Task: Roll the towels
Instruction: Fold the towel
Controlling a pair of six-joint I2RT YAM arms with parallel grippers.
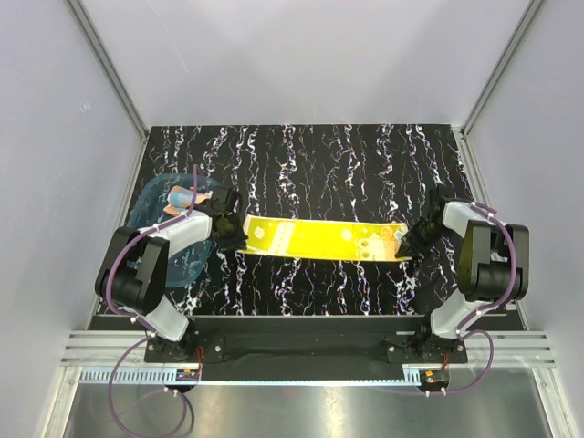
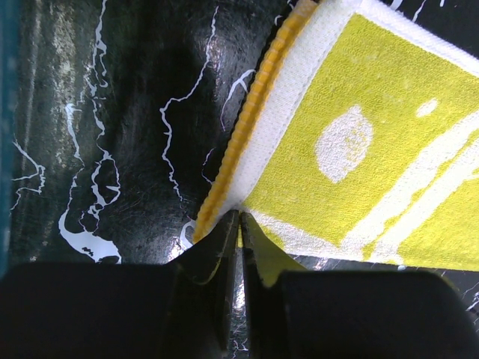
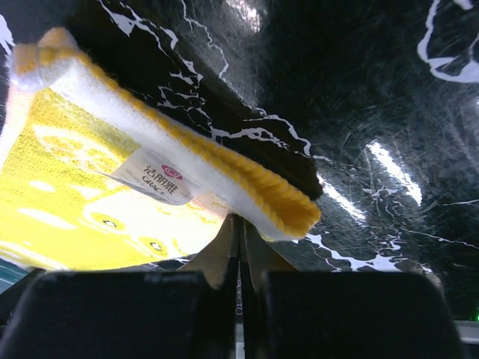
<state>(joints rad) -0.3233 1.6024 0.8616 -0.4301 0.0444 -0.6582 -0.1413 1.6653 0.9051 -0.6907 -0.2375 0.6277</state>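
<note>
The yellow towel [image 1: 315, 240] lies folded into a long narrow strip across the middle of the bench [image 1: 310, 155], running left to right. It looks like light, soft, limp terry with a thicker ribbed hem, so I'd expect it to sag and crease wherever it isn't supported. The corners and hem seem the surest places to pinch, and a roll would need starting tight from one end. The left end effector [image 1: 234, 241] is closed on the towel's near left corner, a sliver of yellow showing between the jaws. The right end effector [image 1: 402, 245] is shut at the right end, apparently nipping the hem, which rides lifted off the bench there. The orange-pink towel [image 1: 185, 194] sits bundled in the teal tray [image 1: 146, 214] at the far left.
</note>
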